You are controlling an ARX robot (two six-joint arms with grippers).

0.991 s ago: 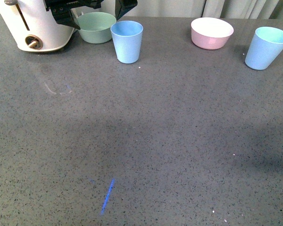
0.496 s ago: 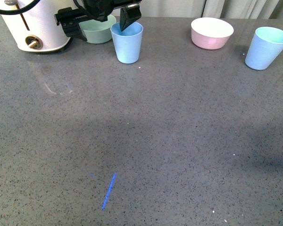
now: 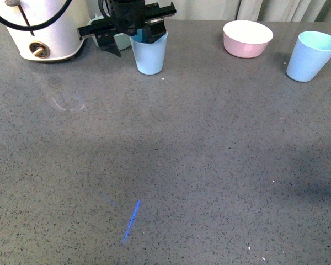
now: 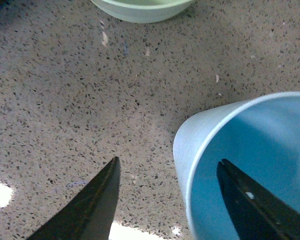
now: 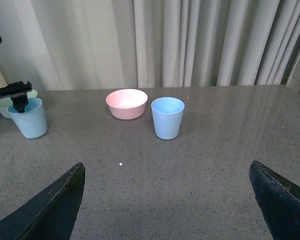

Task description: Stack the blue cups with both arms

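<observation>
Two cups stand unstacked: left cup [image 3: 149,55] and right cup [image 3: 310,56] well apart. Left gripper [image 3: 135,41] straddles the left cup's wall, spread; right gripper [image 5: 167,185] spread, empty.

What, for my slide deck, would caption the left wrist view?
Open left gripper straddling a blue cup wall, one finger inside, green bowl nearby.

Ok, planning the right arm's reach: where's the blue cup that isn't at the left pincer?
In the front view the blue cup stands at the counter's far right, just right of the pink bowl.
</observation>
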